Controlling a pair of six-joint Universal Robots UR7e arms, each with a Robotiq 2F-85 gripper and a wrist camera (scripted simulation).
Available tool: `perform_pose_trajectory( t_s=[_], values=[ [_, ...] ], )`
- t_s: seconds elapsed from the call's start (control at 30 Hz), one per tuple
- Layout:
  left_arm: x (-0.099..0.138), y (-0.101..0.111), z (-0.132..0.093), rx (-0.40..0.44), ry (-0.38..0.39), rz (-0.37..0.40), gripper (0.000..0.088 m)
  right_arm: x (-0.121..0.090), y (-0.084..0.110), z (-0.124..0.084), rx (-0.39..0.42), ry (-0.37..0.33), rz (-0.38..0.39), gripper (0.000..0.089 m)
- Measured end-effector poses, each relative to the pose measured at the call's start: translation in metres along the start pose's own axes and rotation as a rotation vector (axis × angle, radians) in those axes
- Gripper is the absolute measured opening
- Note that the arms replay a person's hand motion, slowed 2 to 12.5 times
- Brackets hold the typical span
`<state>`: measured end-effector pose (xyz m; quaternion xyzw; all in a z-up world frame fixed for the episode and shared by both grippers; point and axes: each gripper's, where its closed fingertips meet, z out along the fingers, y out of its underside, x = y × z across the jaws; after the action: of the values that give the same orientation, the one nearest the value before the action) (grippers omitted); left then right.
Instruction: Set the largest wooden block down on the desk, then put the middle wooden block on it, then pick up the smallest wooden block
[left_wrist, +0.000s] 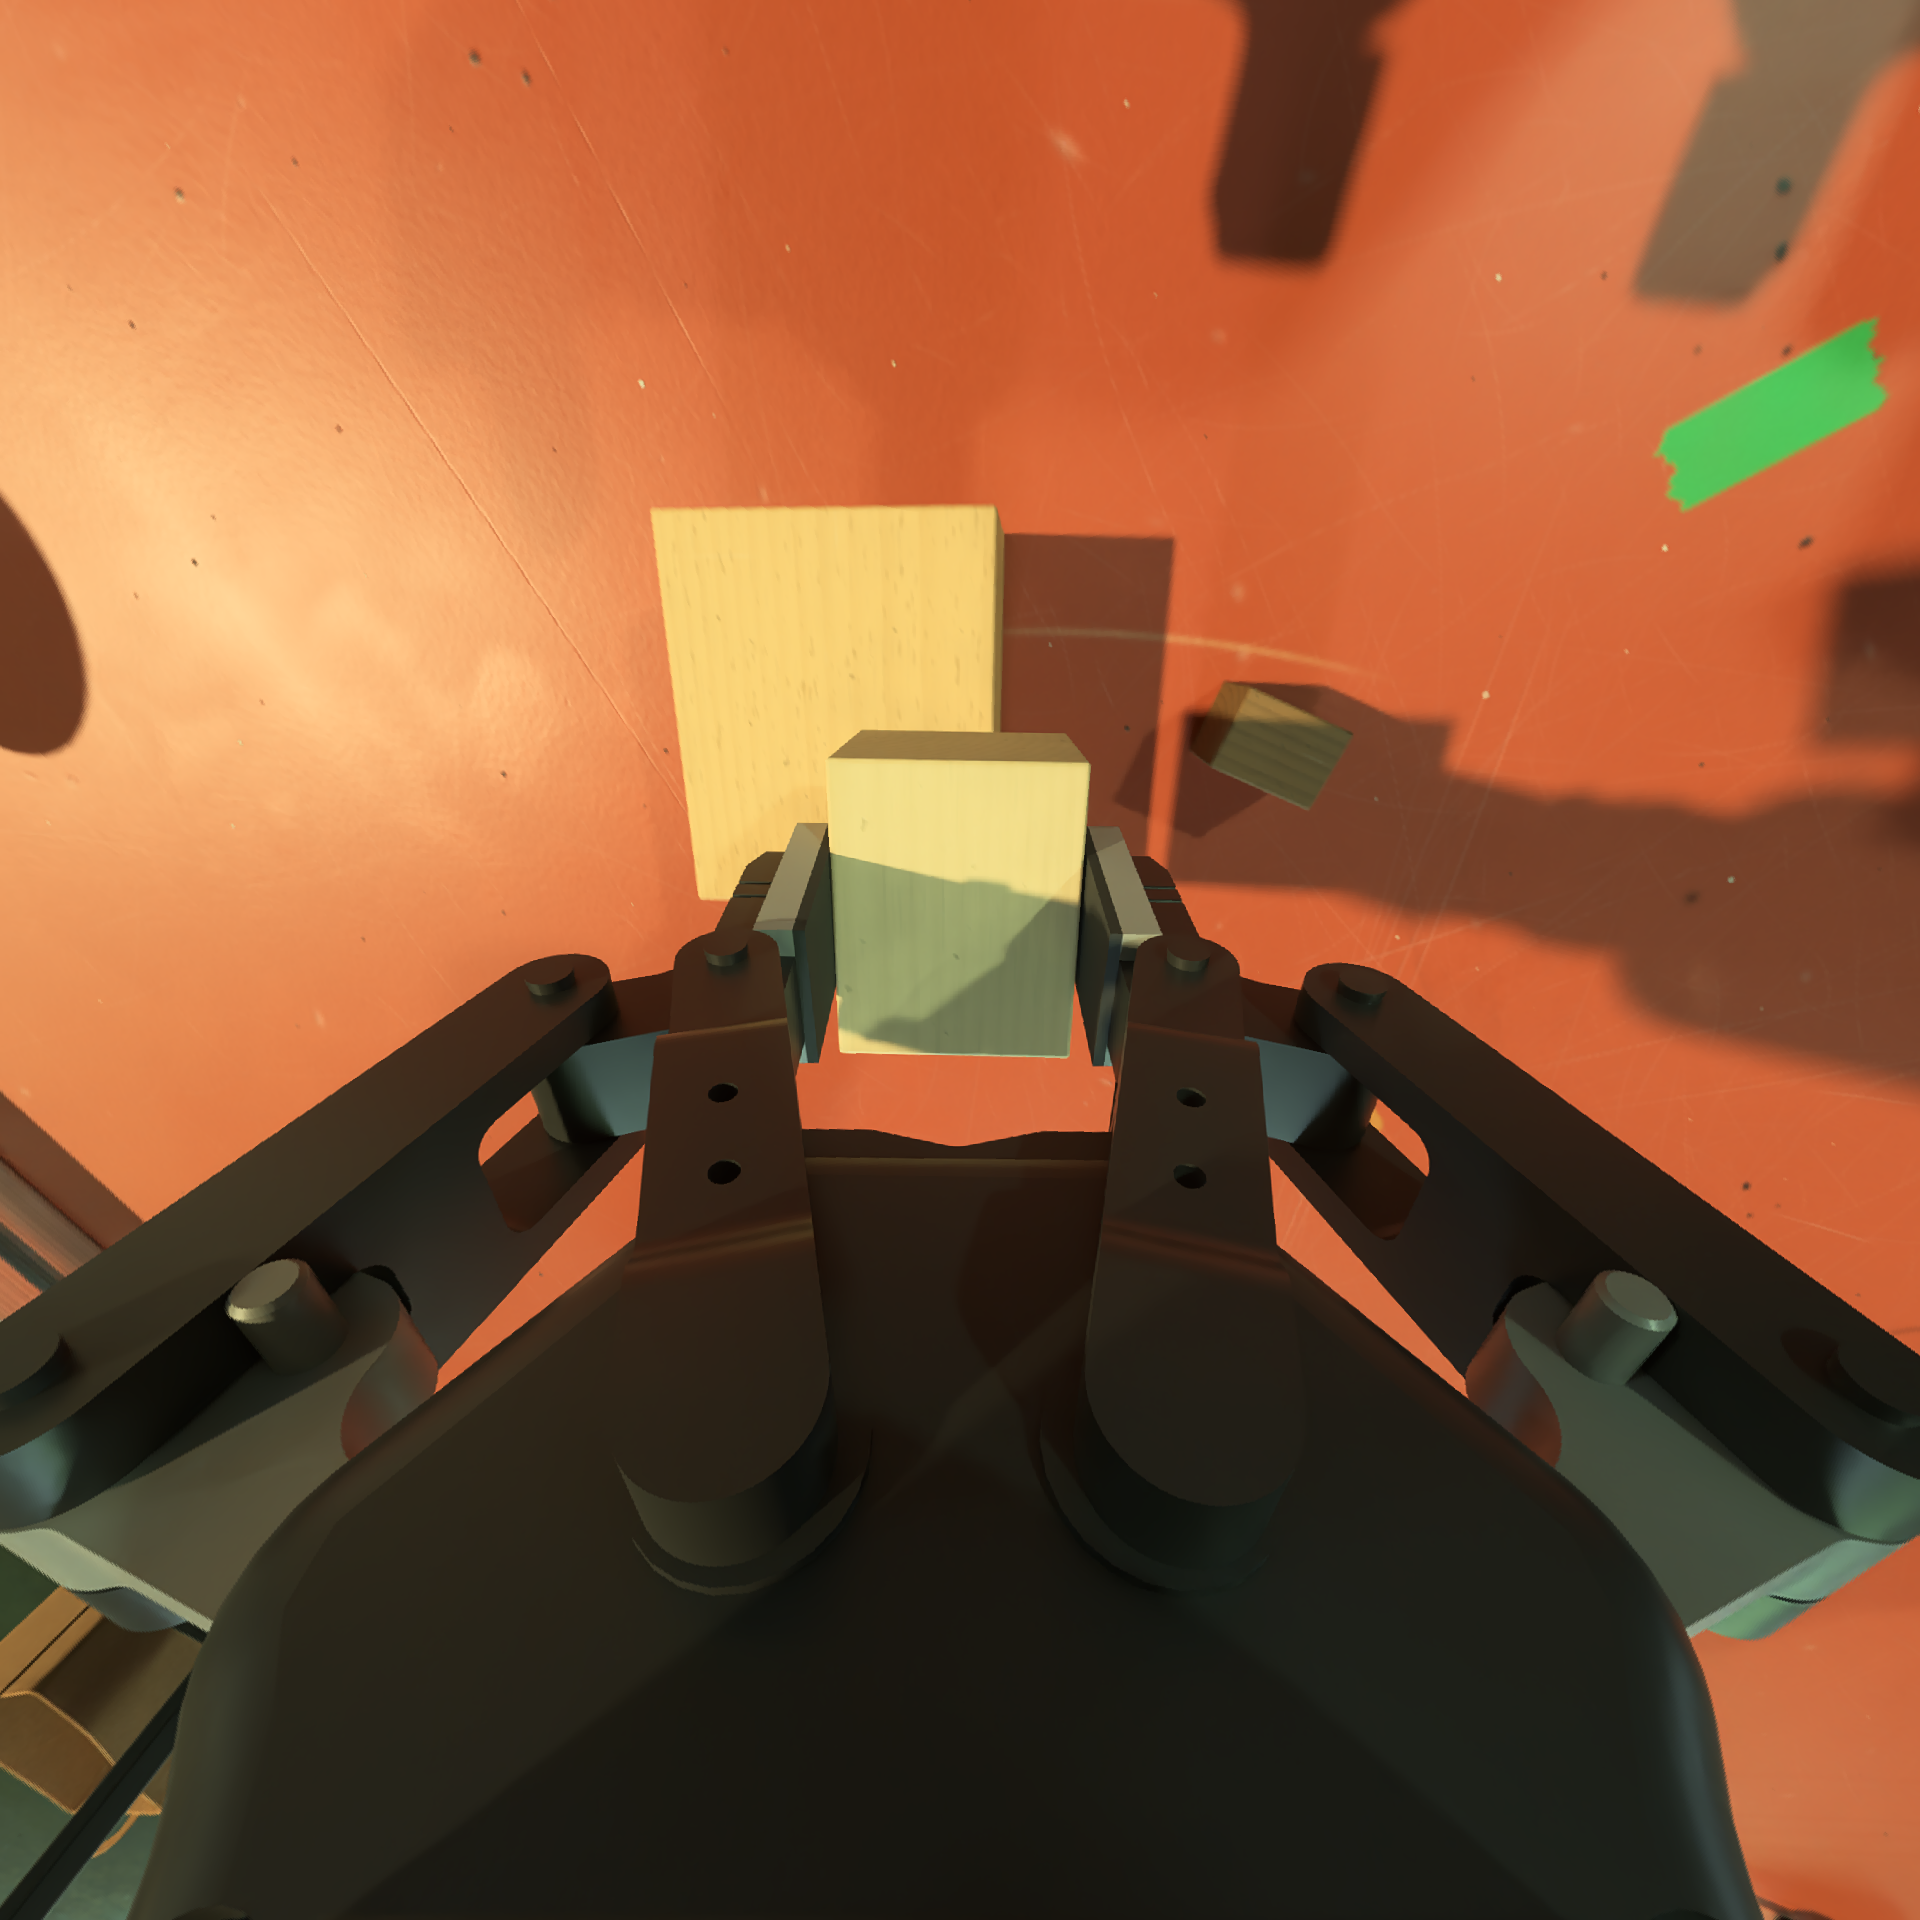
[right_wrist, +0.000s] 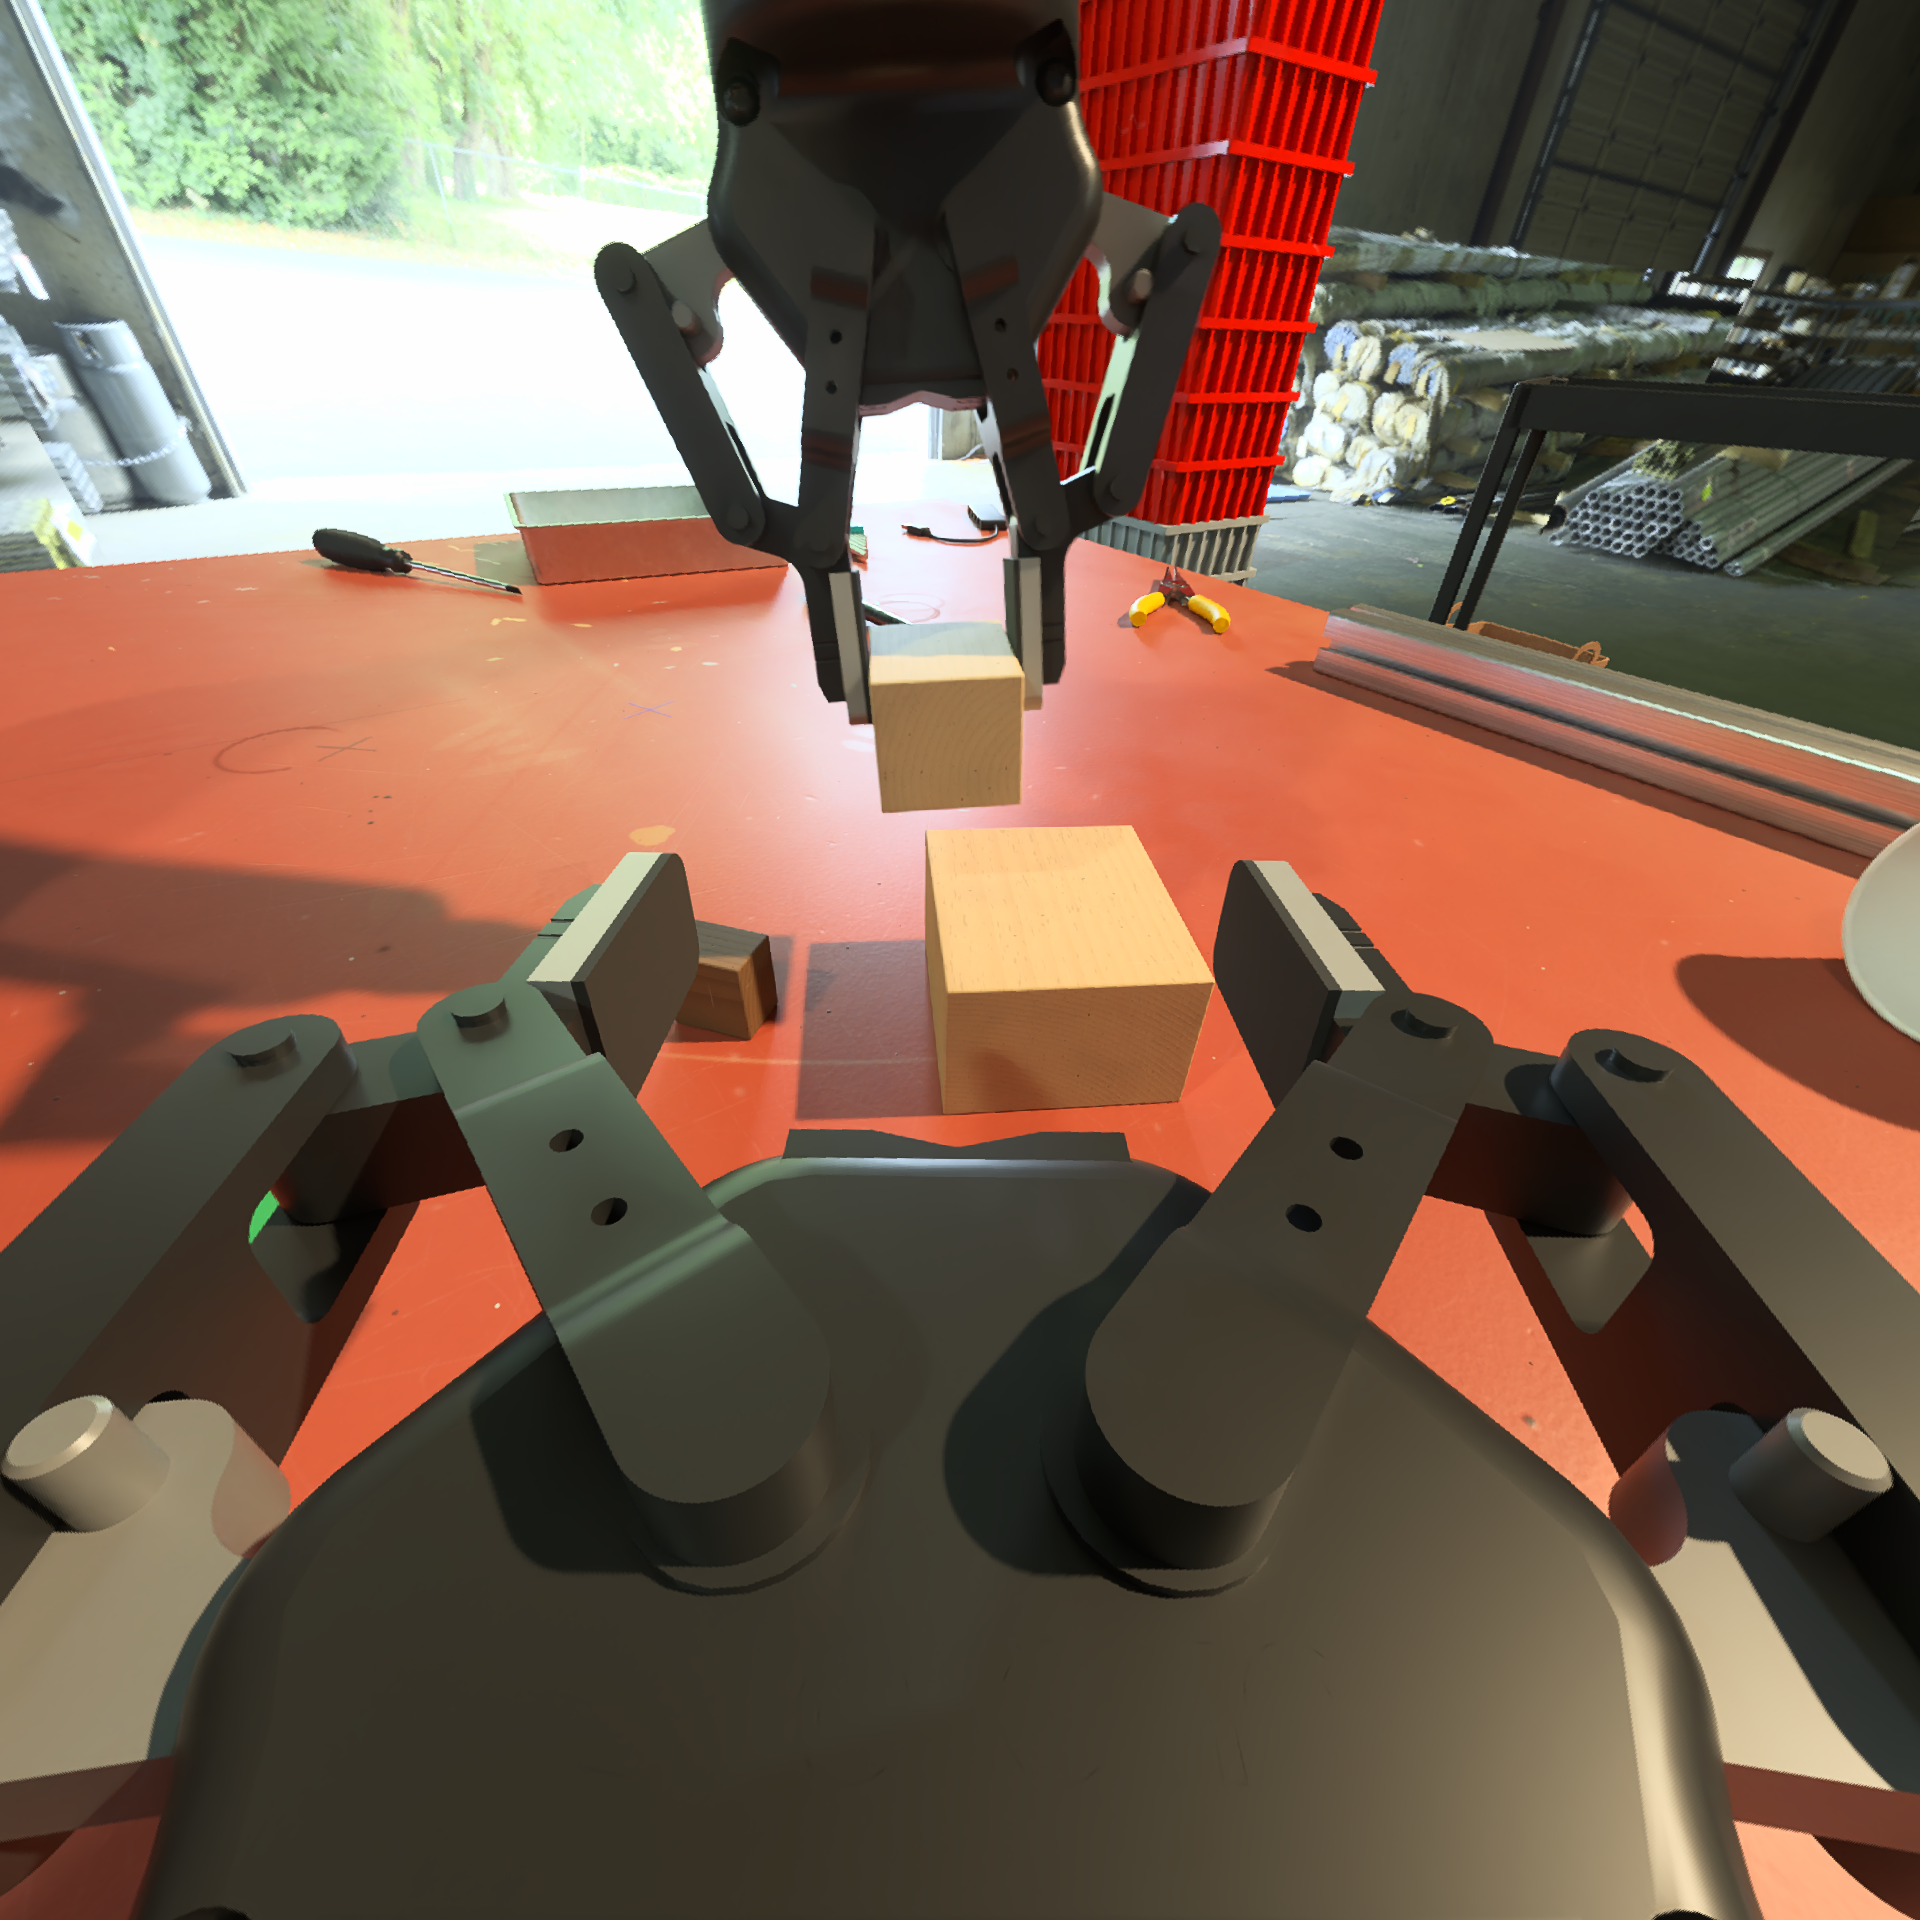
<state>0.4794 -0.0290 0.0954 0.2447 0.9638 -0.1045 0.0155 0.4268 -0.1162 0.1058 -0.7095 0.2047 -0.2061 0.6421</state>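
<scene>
The largest wooden block (right_wrist: 1060, 956) rests on the orange desk (right_wrist: 312, 831); it also shows in the left wrist view (left_wrist: 821, 634). My left gripper (left_wrist: 956, 883) is shut on the middle wooden block (left_wrist: 956, 831) and holds it in the air above and a little behind the largest block; both also show in the right wrist view, the gripper (right_wrist: 940, 665) and the block (right_wrist: 945, 732). The smallest block (right_wrist: 732, 982), darker wood, lies on the desk left of the largest block, and shows in the left wrist view (left_wrist: 1273, 743). My right gripper (right_wrist: 951, 935) is open and empty, low in front of the largest block.
At the desk's far side lie a screwdriver (right_wrist: 410, 561), a metal tray (right_wrist: 634, 535) and yellow-handled pliers (right_wrist: 1179, 608). A metal bar (right_wrist: 1600, 707) lies along the right edge, a white object (right_wrist: 1886, 935) at far right. Green tape (left_wrist: 1777, 416) is stuck on the desk.
</scene>
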Motion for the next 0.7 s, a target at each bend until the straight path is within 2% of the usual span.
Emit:
perform_pose_trajectory(
  t_s=[0.27,0.7],
  values=[
    [-0.015,-0.016,0.015,-0.003,0.022,0.009,0.0388,0.002,-0.001,-0.001,0.008,0.004,0.014,0.0854],
    [-0.026,-0.016,0.029,-0.033,0.023,-0.009,0.0388,0.002,-0.001,-0.001,0.011,0.001,0.018,0.0854]
  ],
)
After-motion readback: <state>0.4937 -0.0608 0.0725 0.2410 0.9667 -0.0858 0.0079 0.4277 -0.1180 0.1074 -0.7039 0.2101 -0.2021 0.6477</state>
